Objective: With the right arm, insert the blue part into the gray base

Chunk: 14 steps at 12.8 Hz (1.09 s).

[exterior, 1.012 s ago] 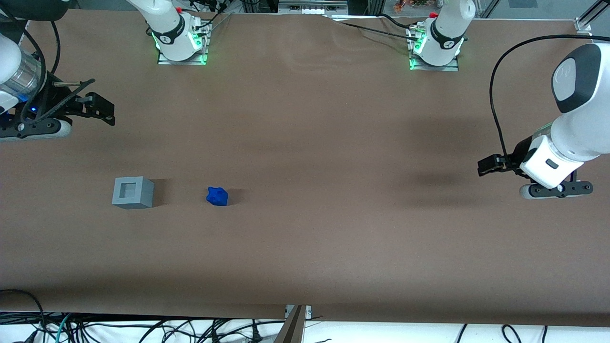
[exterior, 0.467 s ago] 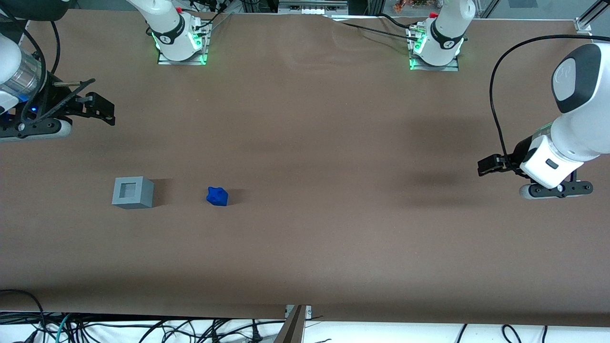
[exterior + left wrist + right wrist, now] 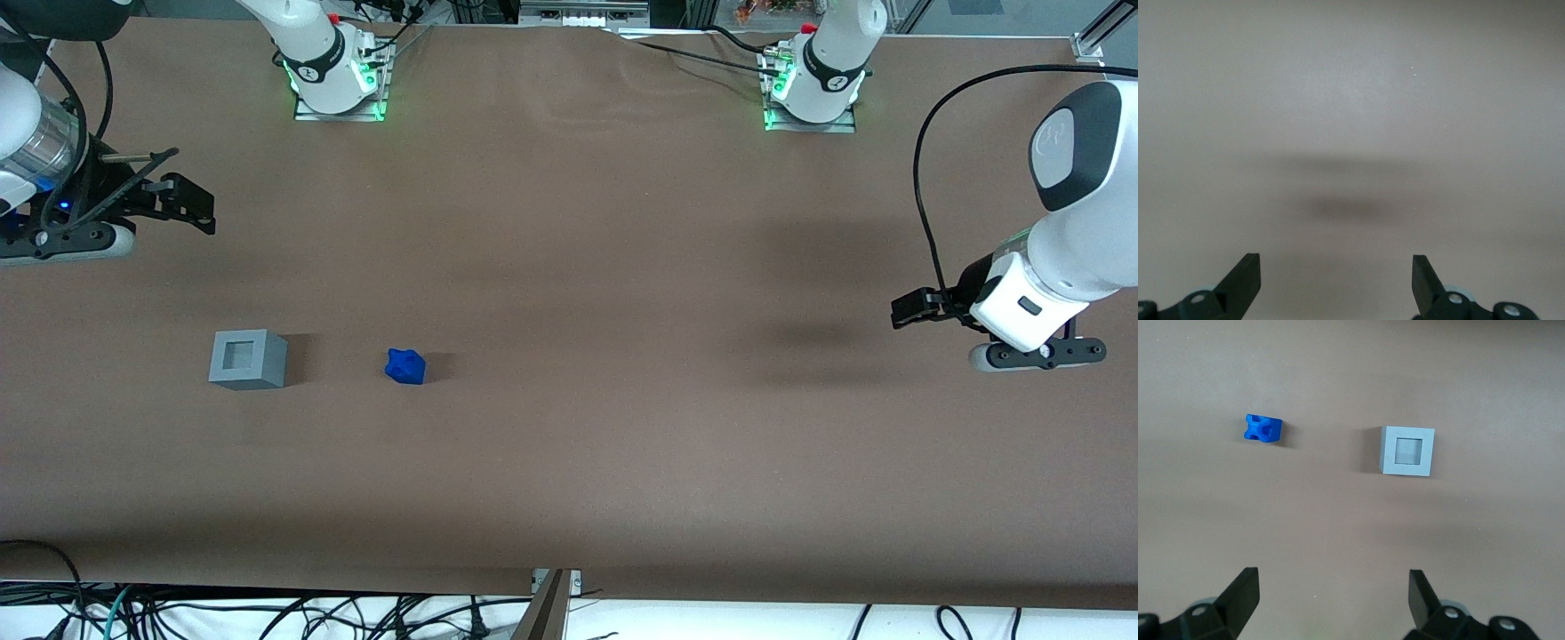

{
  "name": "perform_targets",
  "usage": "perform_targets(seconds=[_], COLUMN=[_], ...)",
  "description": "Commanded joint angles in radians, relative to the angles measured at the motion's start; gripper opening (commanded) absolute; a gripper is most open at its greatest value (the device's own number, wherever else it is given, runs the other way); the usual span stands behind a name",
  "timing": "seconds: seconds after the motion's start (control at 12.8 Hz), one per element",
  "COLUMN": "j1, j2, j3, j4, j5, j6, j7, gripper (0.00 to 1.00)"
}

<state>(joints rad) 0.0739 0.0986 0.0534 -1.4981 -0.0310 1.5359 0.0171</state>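
The gray base (image 3: pixel 248 359) stands on the brown table with its square hole facing up. The blue part (image 3: pixel 405 365) lies on the table beside it, a short way toward the parked arm's end. My right gripper (image 3: pixel 204 210) hangs above the table at the working arm's end, farther from the front camera than the base and apart from both things. In the right wrist view the gripper (image 3: pixel 1331 590) is open and empty, with the blue part (image 3: pixel 1263 429) and the gray base (image 3: pixel 1407 451) both in sight ahead of its fingertips.
Two arm mounts with green lights (image 3: pixel 336 76) (image 3: pixel 811 84) stand at the table's edge farthest from the front camera. Loose cables (image 3: pixel 267 613) lie below the table's near edge. The left wrist view shows only bare table (image 3: pixel 1351 133).
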Motion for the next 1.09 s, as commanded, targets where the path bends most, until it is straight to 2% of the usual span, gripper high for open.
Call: perform_targets(seconds=[0.0,1.01], j1=[-0.017,-0.017], j2=[-0.005,-0.010], j3=[0.016,0.022], j4=[-0.002,-0.028], j5=[0.006,0.013], j6=[-0.010,-0.011], j7=[-0.019,-0.075], gripper=[0.99,0.99])
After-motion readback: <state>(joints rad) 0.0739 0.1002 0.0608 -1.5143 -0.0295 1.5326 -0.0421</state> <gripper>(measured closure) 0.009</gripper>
